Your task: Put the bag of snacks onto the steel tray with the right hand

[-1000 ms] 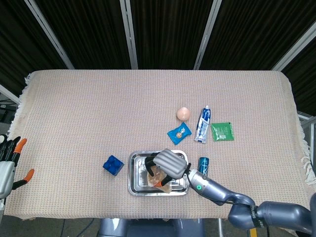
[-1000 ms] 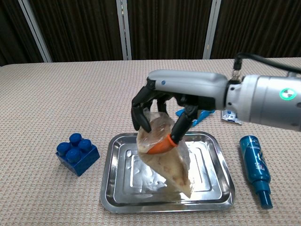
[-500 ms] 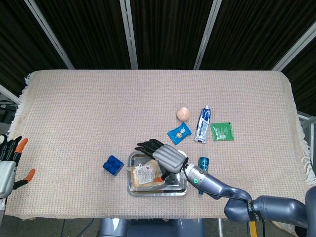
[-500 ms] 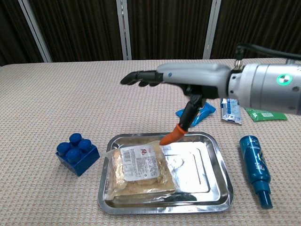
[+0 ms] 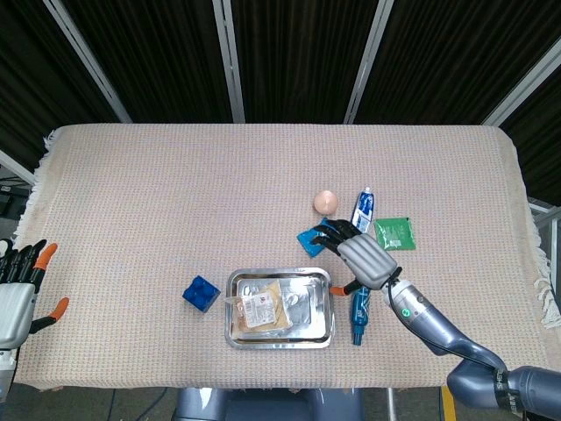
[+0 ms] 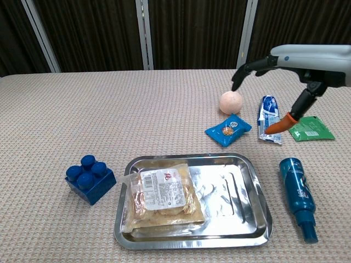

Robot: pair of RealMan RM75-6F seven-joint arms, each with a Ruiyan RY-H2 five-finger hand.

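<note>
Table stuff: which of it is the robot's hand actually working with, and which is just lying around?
Job:
clear bag of snacks, lying in the
rectangular steel tray
right hand, empty

Lying about:
blue toy brick
blue bottle
pink ball
blue sachet
white-blue tube
green packet

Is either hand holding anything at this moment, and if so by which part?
Nothing: the right hand is open above the table, the left hand empty.

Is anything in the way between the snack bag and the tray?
Nothing; the bag already lies flat in the tray, on its left side. The right hand is up and away, holding nothing.
</note>
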